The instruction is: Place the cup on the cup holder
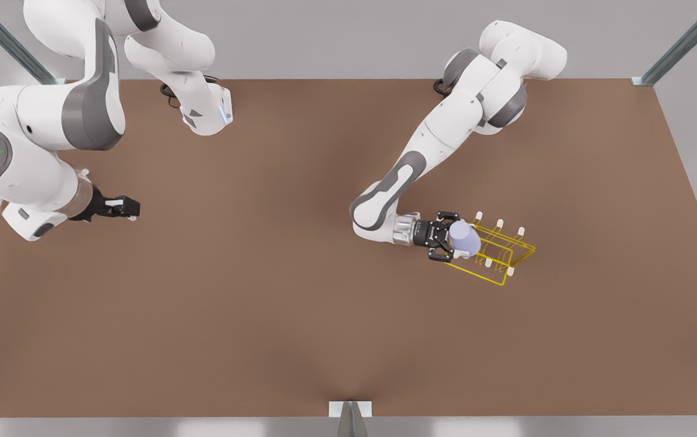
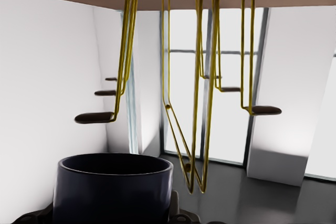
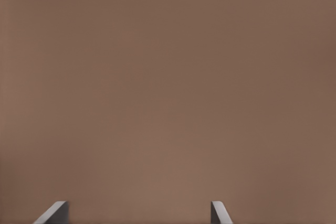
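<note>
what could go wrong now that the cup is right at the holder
1. The left gripper holds the cup upside down at the end of the cup holder; its rim could catch a white-tipped prong rather than slide over one.
2. The wire holder looks light, so a push could shove it across the table.
The right gripper waits, open, at the front view's left.

A broad, flat, matte brown surface (image 1: 275, 291) spans the scene. Resting directly on it, toward the front view's right, stands a yellow wire-frame cup holder (image 1: 502, 254) with sideways white-tipped prongs.
</note>
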You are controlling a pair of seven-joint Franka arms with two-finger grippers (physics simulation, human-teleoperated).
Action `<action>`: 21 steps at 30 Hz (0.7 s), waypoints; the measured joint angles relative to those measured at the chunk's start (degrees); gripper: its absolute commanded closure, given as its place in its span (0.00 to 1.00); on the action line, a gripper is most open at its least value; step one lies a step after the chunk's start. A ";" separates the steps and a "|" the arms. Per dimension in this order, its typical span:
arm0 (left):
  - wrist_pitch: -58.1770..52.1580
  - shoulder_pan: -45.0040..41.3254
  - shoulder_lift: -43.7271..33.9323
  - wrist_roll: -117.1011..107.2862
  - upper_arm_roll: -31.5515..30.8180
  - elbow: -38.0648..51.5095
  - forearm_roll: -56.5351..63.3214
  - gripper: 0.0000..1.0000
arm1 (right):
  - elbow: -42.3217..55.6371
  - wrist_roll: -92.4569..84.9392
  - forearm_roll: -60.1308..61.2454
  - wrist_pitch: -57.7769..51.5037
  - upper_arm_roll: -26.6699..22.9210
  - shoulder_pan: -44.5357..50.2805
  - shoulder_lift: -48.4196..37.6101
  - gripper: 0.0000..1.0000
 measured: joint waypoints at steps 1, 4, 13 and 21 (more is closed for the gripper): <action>0.20 0.04 0.07 0.31 0.00 0.22 -0.09 0.27 | 0.13 -0.08 0.02 0.29 -0.01 -0.05 0.13 0.00; 1.05 0.06 0.38 1.11 0.00 0.48 -0.21 0.27 | 0.32 -0.30 0.03 1.72 -0.32 -0.99 0.30 0.00; 2.49 0.29 1.28 2.69 0.00 0.52 -0.85 0.26 | 0.20 -0.21 1.20 3.84 -0.48 -5.21 1.16 0.00; 3.93 0.45 1.70 3.39 0.03 0.53 -0.89 0.10 | 0.01 0.26 0.56 -0.28 -0.44 -10.37 1.39 0.00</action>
